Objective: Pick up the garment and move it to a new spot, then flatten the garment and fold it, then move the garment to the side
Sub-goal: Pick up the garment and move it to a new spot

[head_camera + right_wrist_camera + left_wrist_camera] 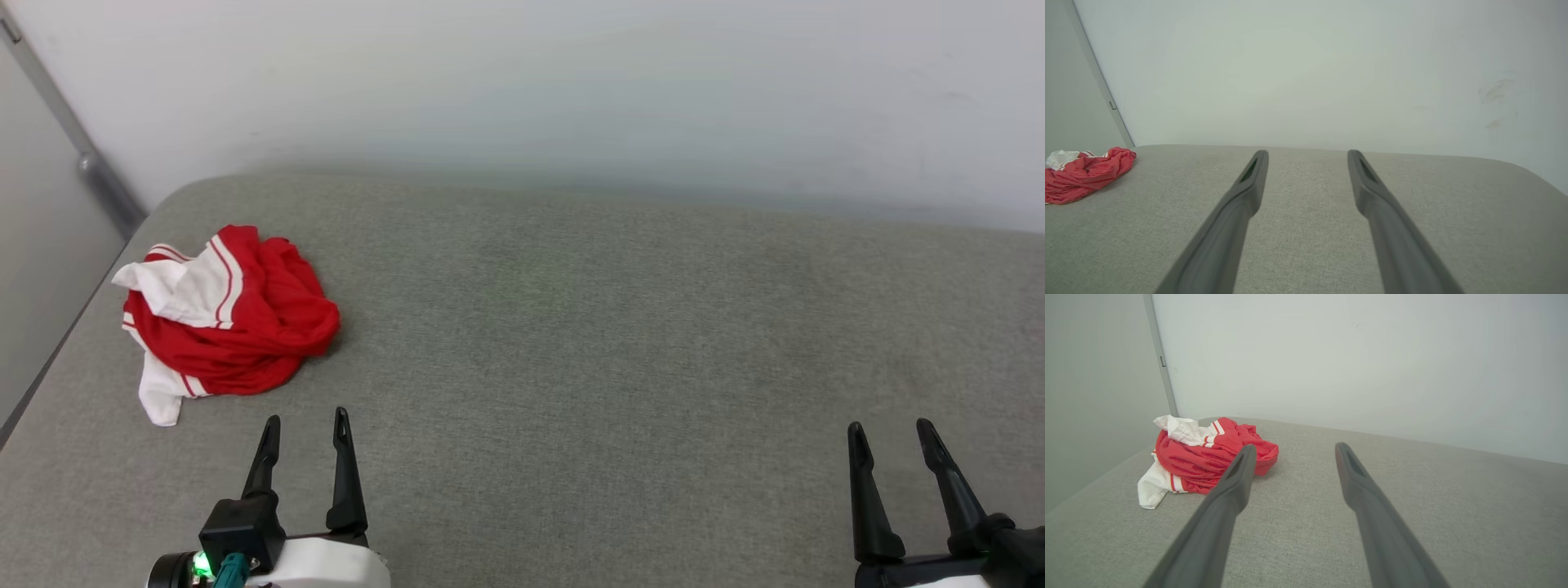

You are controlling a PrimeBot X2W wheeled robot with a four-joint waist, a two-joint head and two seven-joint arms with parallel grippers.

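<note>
- The garment (237, 327) is a crumpled heap at the far-left part of the grey fabric surface (612, 343), close to the left edge and not far from the rounded back corner.
- It's mostly red, bunched into a rough ball. One white sleeve with red stripes is flopped over the top, and another white bit sticks out at the near-left bottom and lies flat on the fabric.
- From the left wrist view the garment (1208, 461) sits ahead and off to the left, with the tip of one finger overlapping it in the picture. Can't tell from that angle whether they touch, but the head view shows a gap between the fingertips and the cloth.
- The left gripper (306, 416) is just on the near side of the heap, a bit to its right. Its fingers are spread apart and point away from the robot, with nothing between them. The left wrist view shows the left gripper (1295, 446) the same way, with bare grey fabric in the gap.
- There's a little green light (198, 562) glowing on the left wrist.
- The right gripper (889, 425) is way over on the other side, well apart from the garment. Its fingers are spread too, and it's empty.
- In the right wrist view the right gripper (1307, 152) points across the surface, and the garment (1086, 175) is a red lump at the far left edge.
- A plain pale wall (522, 82) runs behind it all, and a metal strip (90, 171) goes down the corner on the left.
</note>
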